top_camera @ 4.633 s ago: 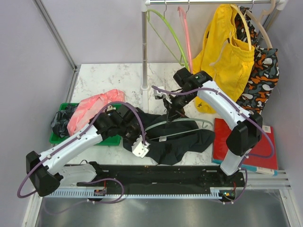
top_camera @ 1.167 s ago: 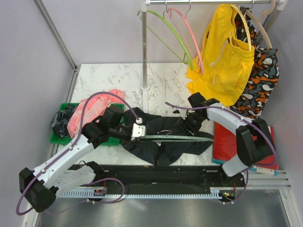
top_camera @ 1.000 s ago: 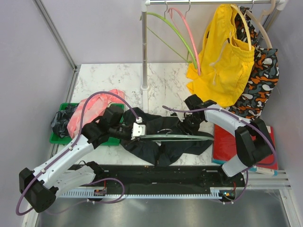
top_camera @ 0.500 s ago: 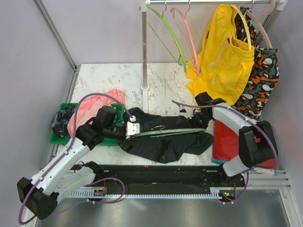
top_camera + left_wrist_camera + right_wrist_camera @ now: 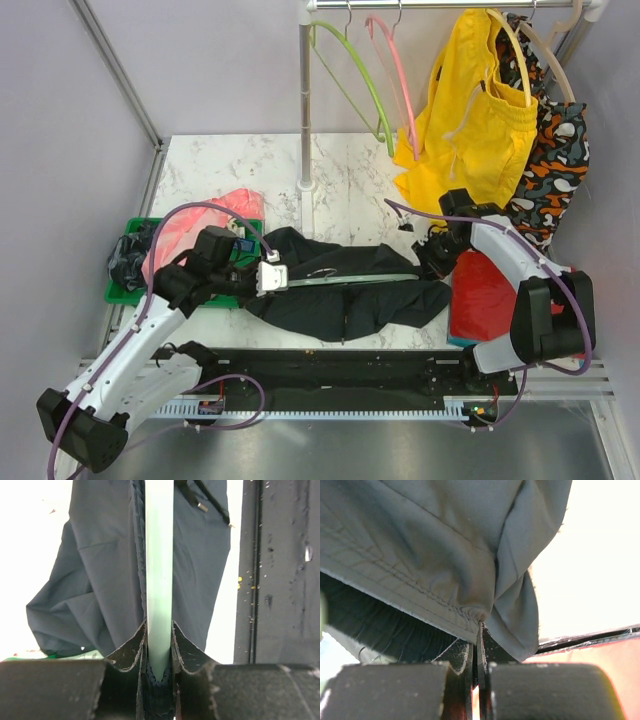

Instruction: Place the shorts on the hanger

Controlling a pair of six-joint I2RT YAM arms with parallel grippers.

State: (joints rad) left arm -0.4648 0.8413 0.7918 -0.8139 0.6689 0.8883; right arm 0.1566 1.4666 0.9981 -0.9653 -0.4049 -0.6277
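Left tool (image 5: 159,632) pinches the teal hanger (image 5: 159,555), lying across the black shorts (image 5: 345,308). Right tool (image 5: 479,629) pinches their fabric.

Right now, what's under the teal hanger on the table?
The black shorts lie spread beneath the hanger, which the left end effector grips at one end. Whatever lies beneath the shorts is covered by fabric.

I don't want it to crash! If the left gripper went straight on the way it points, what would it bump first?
Probably the black fabric shorts: they lie right ahead of the left gripper, either side of the pale teal plastic hanger it grips. Depth is unclear.
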